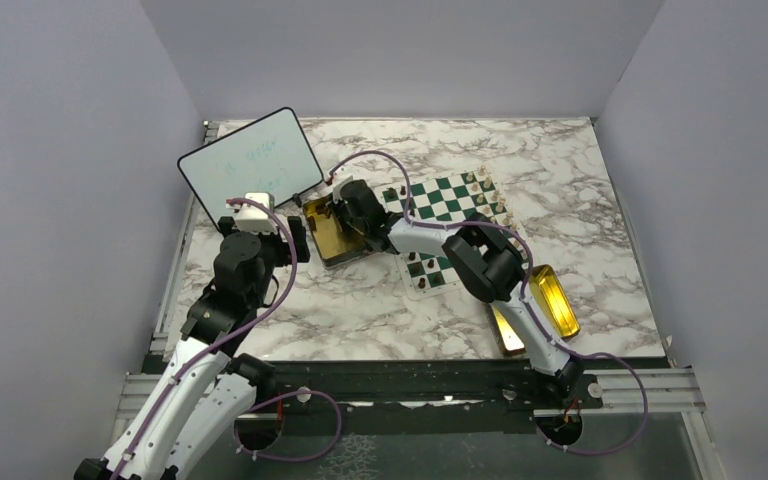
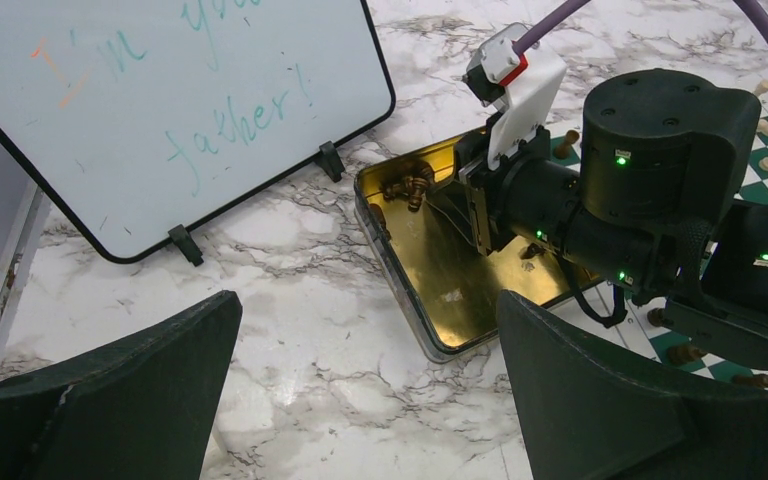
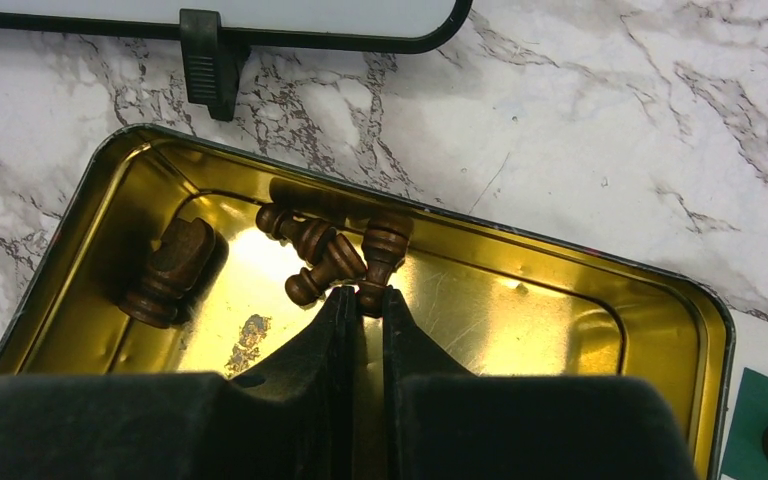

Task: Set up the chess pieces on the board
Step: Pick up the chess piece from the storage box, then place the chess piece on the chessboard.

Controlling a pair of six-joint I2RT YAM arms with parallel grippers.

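Right gripper (image 3: 365, 296) reaches into gold tin (image 3: 520, 330), fingers closed on the head of one dark piece (image 3: 385, 245); two neighbouring pieces (image 3: 310, 255) lie against it and a lone piece (image 3: 170, 270) sits apart at the tin's left. Whiteboard (image 1: 250, 160) stands just behind the tin. Board (image 1: 450, 200), beside the tin, is partly hidden beneath the right arm. Left gripper (image 2: 368, 310) hangs wide open over marble table (image 2: 290, 250)

Probably a lab: plain grey walls (image 1: 60, 150) box in the marble-look table (image 1: 580, 200).
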